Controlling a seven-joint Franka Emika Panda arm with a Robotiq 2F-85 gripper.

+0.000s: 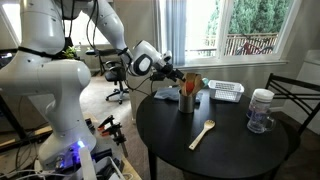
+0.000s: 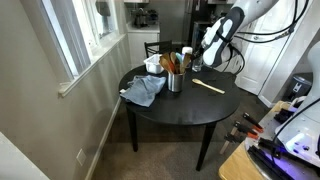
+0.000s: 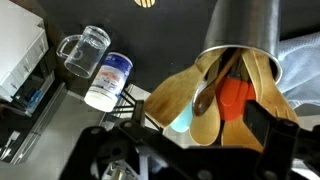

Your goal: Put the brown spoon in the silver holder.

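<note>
Gripper (image 3: 205, 128) jaws spread, released; brown spoon (image 3: 203, 98) between them, standing in silver holder (image 3: 240, 30) just beyond.

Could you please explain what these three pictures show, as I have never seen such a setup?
The white machine is a robot arm with a grasping tool at its end. Two pictures come from cameras standing in the room; the third from a camera on the wrist, looking past the tool. On the round black table stand a silver holder full of wooden utensils, a white basket and a glass jar; a pale wooden spoon and a blue cloth lie there too. The tool hovers by the holder; a dark brown spoon shows among the utensils. The tool does not grip it.
</note>
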